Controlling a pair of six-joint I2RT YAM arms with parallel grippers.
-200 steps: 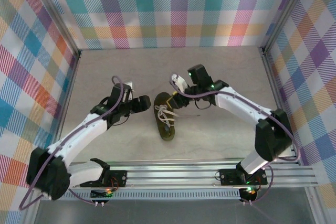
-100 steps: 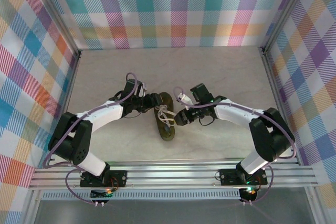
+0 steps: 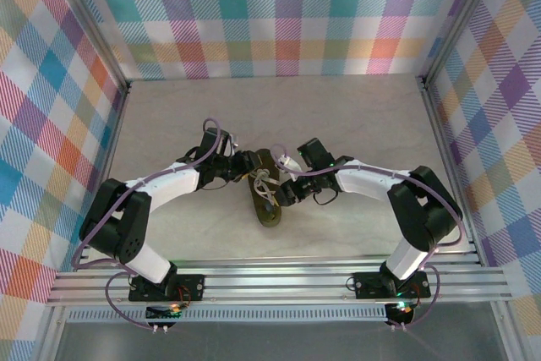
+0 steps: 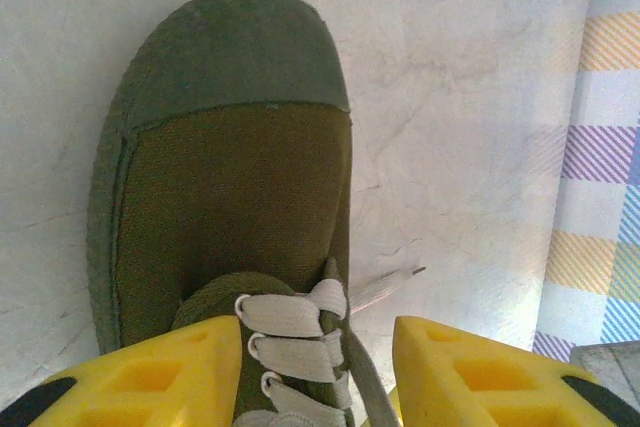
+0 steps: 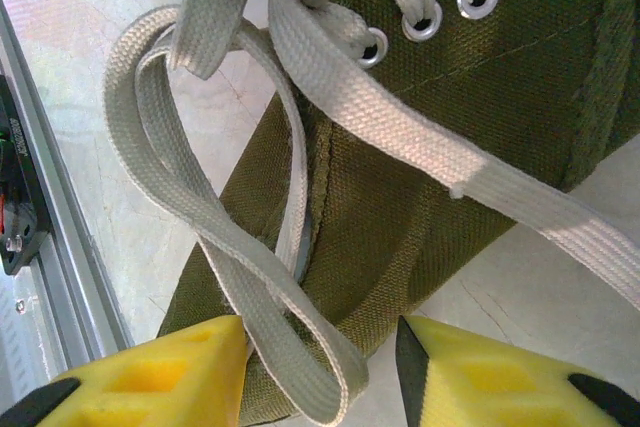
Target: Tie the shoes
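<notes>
Our left gripper (image 4: 315,372) is about half open, one yellow finger on each side of the laced part of the shoe (image 4: 230,177). The toe cap (image 4: 235,47) is straight ahead of it. If it closes here, we reckon it pinches a loose lace (image 4: 290,322), not the canvas. Any pull after that just draws the lace out. A lace tip (image 4: 400,277) lies just off its right finger, easy to miss or get pushed under the shoe.

Our right gripper (image 5: 320,367) is also open and holds nothing. A loose loop (image 5: 200,207) hangs down the side of the shoe and ends right between its fingers, so that's the obvious grab. Our worry is that it looks like a doubled strand lying against the canvas. Close a bit deep and we catch the shoe's side as well. Close too shallow and the flat lace probably slides out of the fingers. A second strand (image 5: 420,147) runs across the canvas above and to the right, and it could snag if the gripper swings that way.

From the top view both grippers sit on opposite sides of the shoe, very near each other. With the laces between them, they could bump or tangle. Nothing pins the shoe either, so an uneven tug probably spins it.
</notes>
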